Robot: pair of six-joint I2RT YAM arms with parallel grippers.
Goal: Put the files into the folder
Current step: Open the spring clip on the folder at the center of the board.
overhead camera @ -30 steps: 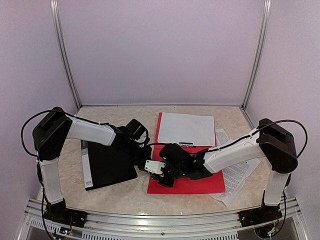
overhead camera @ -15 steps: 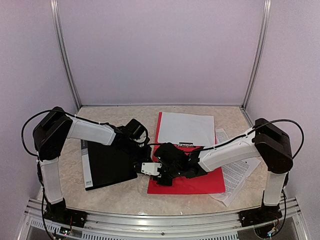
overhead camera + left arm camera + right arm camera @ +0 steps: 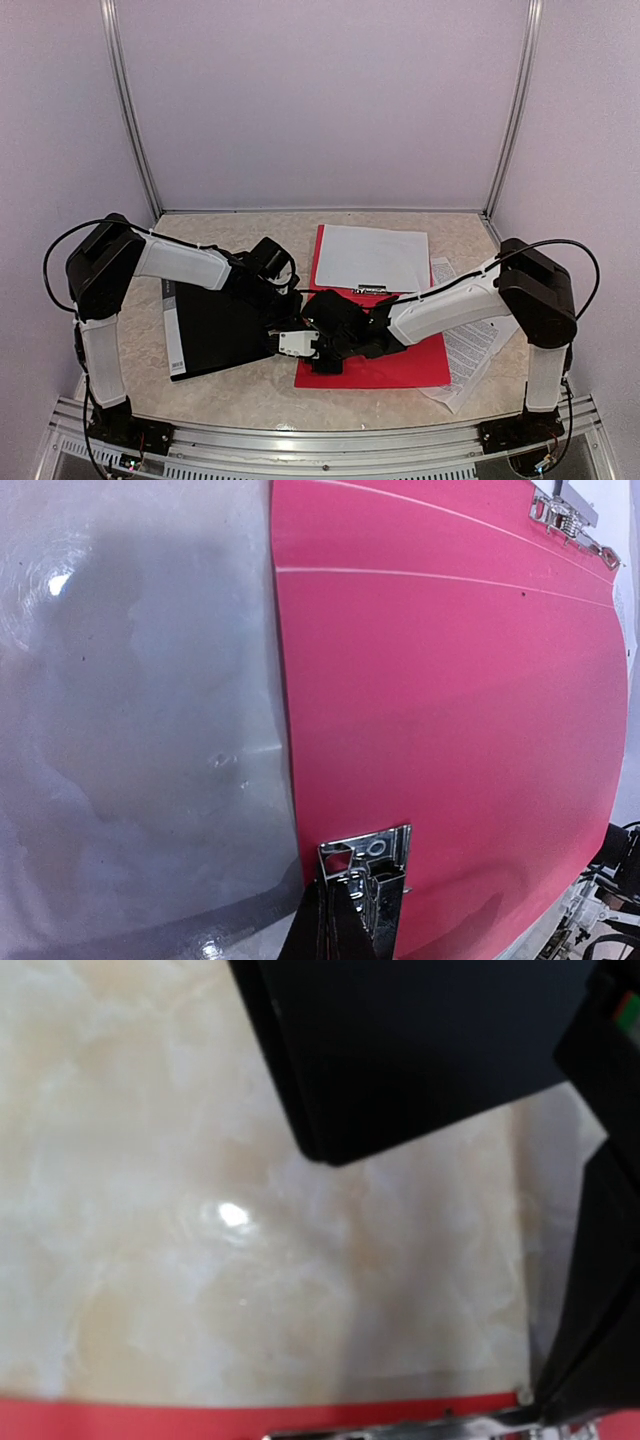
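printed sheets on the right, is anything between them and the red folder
Yes. The right arm stretches low over part of the printed sheets and across the near half of the red folder, on the path they would take. A white sheet lies on the folder's far half.

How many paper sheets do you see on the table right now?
2. A white sheet lies on the red folder's far half; a printed sheet lies on the table right of the folder, partly beneath it. More may be stacked underneath.
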